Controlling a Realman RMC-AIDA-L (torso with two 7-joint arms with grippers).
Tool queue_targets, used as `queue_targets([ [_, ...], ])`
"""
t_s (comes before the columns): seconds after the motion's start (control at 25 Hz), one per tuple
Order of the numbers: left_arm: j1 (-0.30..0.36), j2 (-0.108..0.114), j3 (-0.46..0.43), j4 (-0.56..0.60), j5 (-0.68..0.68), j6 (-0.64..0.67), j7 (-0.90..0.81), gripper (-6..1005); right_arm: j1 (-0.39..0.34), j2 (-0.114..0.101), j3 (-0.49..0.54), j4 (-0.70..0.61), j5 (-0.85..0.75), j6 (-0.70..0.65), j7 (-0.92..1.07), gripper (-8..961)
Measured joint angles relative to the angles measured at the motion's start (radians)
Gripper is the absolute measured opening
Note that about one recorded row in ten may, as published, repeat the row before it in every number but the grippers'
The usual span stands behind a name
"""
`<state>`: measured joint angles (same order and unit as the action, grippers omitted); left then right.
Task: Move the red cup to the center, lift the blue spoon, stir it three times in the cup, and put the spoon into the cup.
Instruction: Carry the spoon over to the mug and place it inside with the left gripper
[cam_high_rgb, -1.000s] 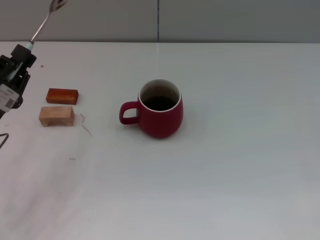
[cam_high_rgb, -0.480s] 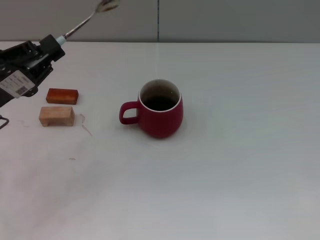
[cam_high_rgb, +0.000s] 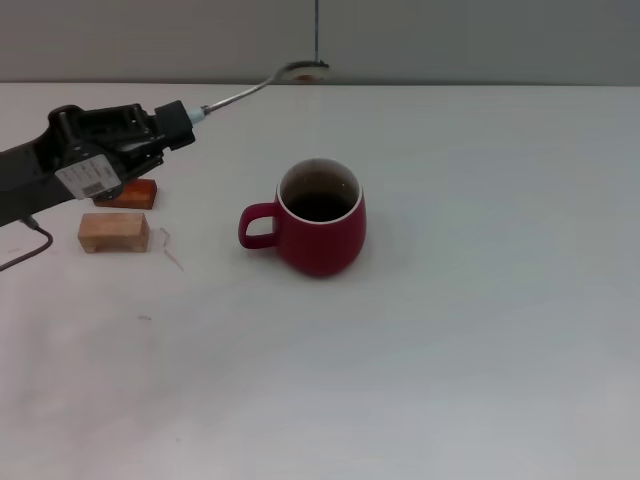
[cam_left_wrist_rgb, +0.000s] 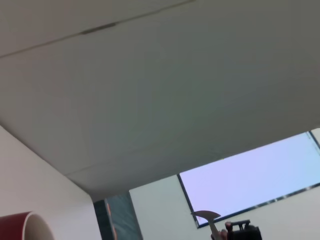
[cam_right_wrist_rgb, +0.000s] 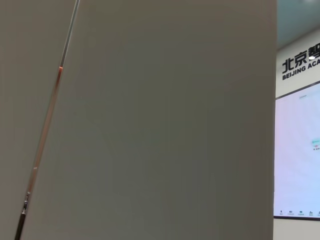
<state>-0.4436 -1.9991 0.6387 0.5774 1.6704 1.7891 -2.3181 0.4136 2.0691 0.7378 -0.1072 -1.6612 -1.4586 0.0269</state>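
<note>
The red cup (cam_high_rgb: 320, 225) stands upright in the middle of the white table (cam_high_rgb: 480, 330), handle pointing left, dark inside. My left gripper (cam_high_rgb: 180, 122) is up and to the left of the cup, held above the table, shut on the blue spoon (cam_high_rgb: 255, 90). Only the grey metal neck and bowl stick out, pointing right toward the far side of the cup; the blue handle is almost hidden in the fingers. The cup's rim also shows in the left wrist view (cam_left_wrist_rgb: 22, 225), with the spoon's bowl (cam_left_wrist_rgb: 206, 216) beyond it. My right gripper is out of view.
Two small wooden blocks lie at the left: a reddish one (cam_high_rgb: 135, 193), partly hidden behind my left arm, and a pale one (cam_high_rgb: 113, 231) in front of it. The grey wall runs along the table's far edge.
My left arm has swung right and inward with the spoon. The spoon has swung round from pointing mostly away to pointing mostly right, its bowl now behind the cup.
</note>
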Motion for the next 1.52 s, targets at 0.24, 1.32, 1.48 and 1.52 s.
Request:
queue_targets([
  [0.24,-0.061,0.002,0.001,0.033,0.12,-0.035,-0.004,183,-0.006,0.004,0.0,0.002,0.002,0.0,0.0,678],
  [1.32,-0.176,-0.028,0.015,0.185,0.44,-0.151,-0.013,184,-0.057,0.006,0.011,0.038,0.002,0.003,-0.002,679],
  [1.48,-0.177,-0.039,0.055,0.248,0.441,-0.152,-0.036,184,-0.063,0.006,0.011,0.048,0.001,0.003,-0.002,678],
  [1.52,-0.177,-0.039,0.055,0.248,0.441,-0.152,-0.036,184,-0.063,0.006,0.011,0.048,0.001,0.003,-0.002,678],
])
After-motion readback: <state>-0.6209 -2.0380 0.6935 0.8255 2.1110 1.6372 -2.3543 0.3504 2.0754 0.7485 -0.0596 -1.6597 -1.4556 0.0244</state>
